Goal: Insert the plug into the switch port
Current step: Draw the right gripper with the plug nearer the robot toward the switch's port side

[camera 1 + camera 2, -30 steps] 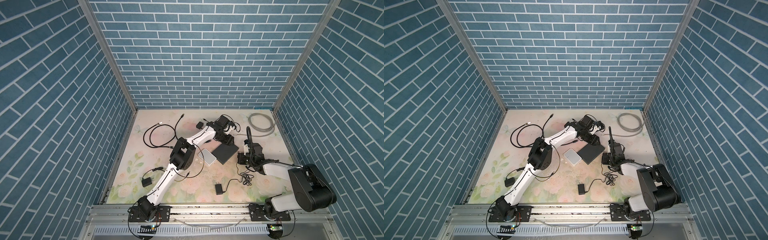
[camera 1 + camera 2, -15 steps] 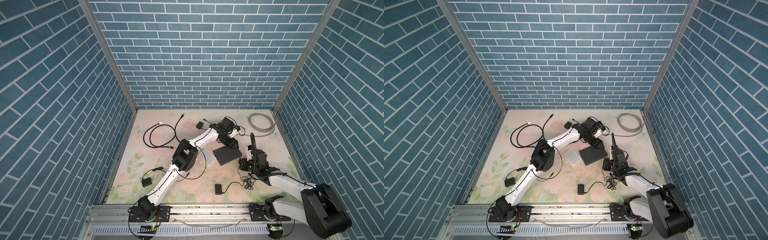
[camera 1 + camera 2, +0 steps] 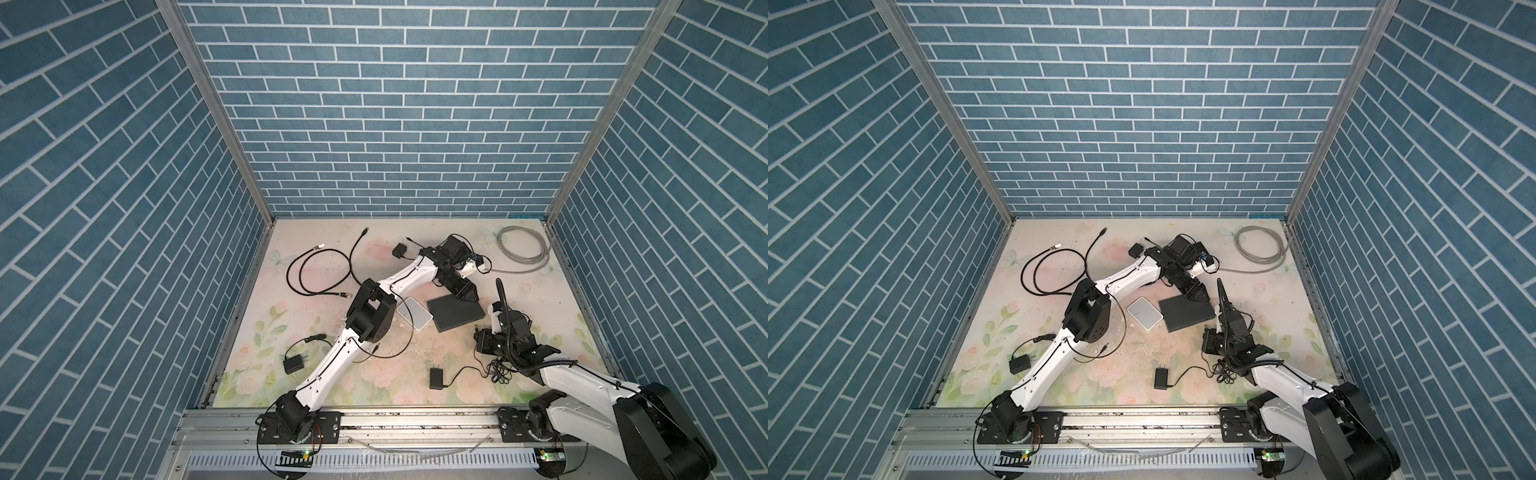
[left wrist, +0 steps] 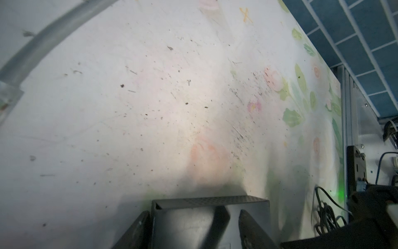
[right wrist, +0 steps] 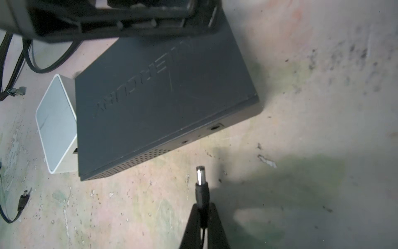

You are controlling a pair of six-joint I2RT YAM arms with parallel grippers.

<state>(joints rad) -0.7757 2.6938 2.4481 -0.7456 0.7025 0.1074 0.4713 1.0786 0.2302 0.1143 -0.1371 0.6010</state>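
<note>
The switch (image 3: 455, 313) (image 3: 1185, 313) is a flat dark grey box lying mid-table. My left gripper (image 3: 465, 293) (image 3: 1196, 293) (image 4: 193, 212) stands open astride its far end. One finger sits against the switch's (image 4: 183, 226) side and the other over its top. My right gripper (image 3: 481, 338) (image 3: 1209, 337) (image 5: 202, 207) is shut on the plug (image 5: 201, 183), a black barrel plug with a metal tip. The tip is a short gap from the switch's (image 5: 161, 97) near side. It points slightly to one side of the small round port (image 5: 184, 141).
A white box (image 3: 413, 318) (image 5: 56, 122) touches the switch's left end. A black adapter (image 3: 435, 378) lies at the front, its tangled cord running toward my right gripper. A grey cable coil (image 3: 523, 249) lies back right, black cables (image 3: 324, 270) back left. Another loose plug (image 5: 22, 200) is nearby.
My right gripper has drawn back toward the front with the plug, and its arm has dropped lower. My left gripper and the switch have shifted slightly forward and rightward.
</note>
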